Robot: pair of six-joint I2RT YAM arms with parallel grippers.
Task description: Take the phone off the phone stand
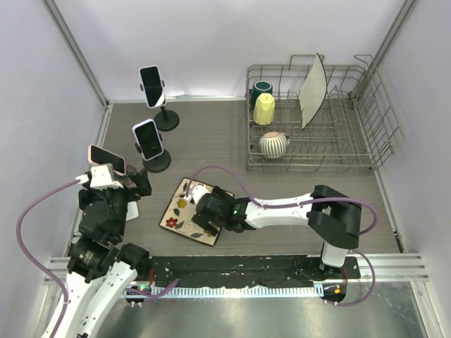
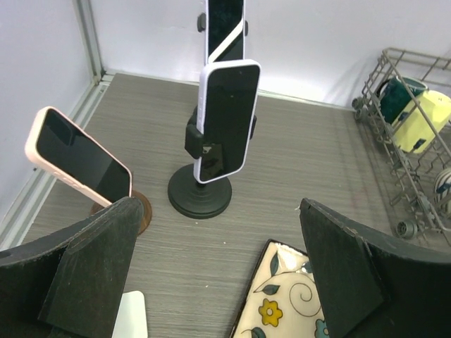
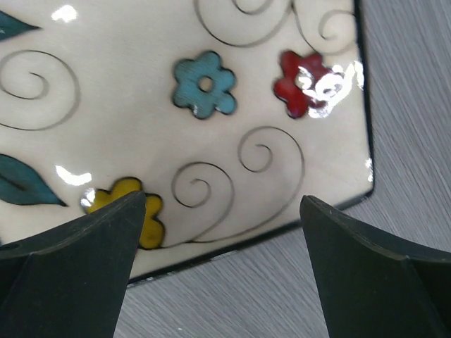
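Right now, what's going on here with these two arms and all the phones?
Neither arm is holding anything yet. The left tool is open and faces three phones on stands: a pink-cased phone nearest, off to its left, a white-cased phone straight ahead, and a third phone behind that. All three are still on their stands. The right tool, also open, is low over a flowered plate. A dish rack with cups stands to the right.
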